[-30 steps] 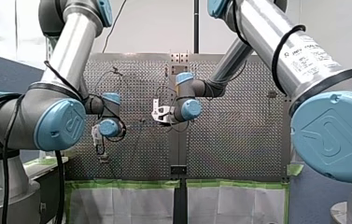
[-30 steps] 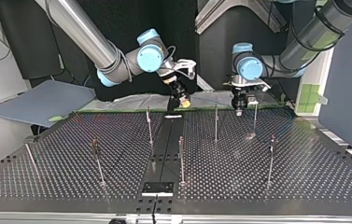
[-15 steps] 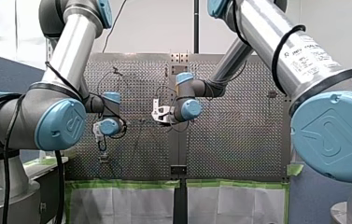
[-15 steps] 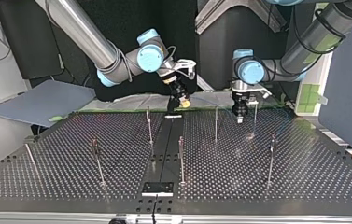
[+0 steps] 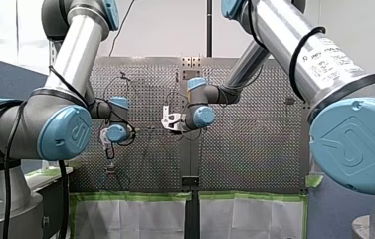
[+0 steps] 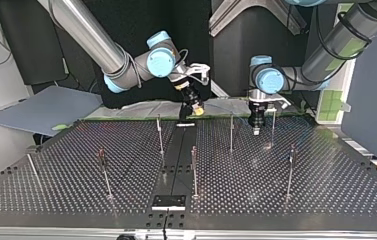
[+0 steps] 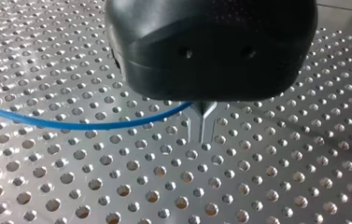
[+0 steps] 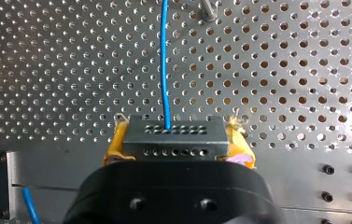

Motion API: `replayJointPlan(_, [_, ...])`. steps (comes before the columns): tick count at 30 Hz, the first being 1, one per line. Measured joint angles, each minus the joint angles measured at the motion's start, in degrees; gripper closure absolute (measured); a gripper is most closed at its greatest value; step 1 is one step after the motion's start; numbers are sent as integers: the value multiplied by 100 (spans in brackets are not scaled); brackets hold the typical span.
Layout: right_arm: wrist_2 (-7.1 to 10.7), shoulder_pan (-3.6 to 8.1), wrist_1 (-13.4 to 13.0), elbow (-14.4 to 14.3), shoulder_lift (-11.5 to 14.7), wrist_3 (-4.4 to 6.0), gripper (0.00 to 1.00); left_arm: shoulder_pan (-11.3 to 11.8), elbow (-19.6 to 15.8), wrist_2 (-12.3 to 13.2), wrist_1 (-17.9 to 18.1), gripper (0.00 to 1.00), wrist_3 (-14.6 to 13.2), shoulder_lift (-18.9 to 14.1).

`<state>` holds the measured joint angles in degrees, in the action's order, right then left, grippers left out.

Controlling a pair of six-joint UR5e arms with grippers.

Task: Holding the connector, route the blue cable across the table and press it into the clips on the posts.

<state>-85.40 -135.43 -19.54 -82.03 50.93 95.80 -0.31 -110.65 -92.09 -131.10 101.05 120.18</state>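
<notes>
my right hand (image 8: 177,136) clamps the connector (image 8: 173,140) between yellow pads (image 8: 116,142), blue cable (image 8: 164,60) running straight ahead (my left hand (image 7: 201,125) pinched narrow on it).

The perforated table (image 6: 286,200) carried thin upright posts (image 6: 194,172) and, seemingly, a small black plate (image 6: 168,202) at its edge.

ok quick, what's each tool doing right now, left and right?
Left tool: shut, pinching the thin blue cable.
Right tool: shut on the dark grey rectangular connector.
</notes>
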Motion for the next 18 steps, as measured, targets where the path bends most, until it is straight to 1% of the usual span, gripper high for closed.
replayJointPlan(13, [0, 0, 0, 0, 0, 0, 100, 17, 2, 17, -104, 100, -16, -2])
replayJointPlan(18, [0, 0, 0, 0, 0, 0, 100, 19, 2, -8, -199, 100, -67, -1])
